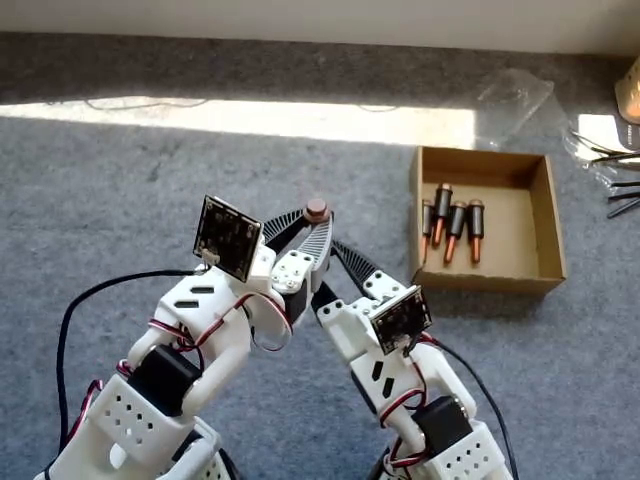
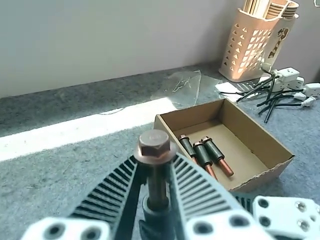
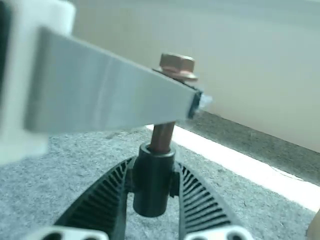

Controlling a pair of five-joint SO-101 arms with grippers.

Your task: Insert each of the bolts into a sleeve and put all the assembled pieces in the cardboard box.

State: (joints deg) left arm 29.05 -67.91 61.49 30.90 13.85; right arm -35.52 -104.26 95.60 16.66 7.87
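My left gripper is shut on a copper bolt, held upright by the shaft just under its hex head. The bolt's lower end sits in a dark sleeve, and my right gripper is shut on that sleeve from below. In the high view both grippers meet above the carpet, left of the cardboard box, with the bolt head on top. The box holds several assembled pieces lying side by side. A finger of the left gripper crosses in front of the bolt in the right wrist view.
A clear plastic bag lies behind the box. Black cables lie to its right, with a pale perforated basket and a power strip beyond. Grey carpet stretches to the left of the arms.
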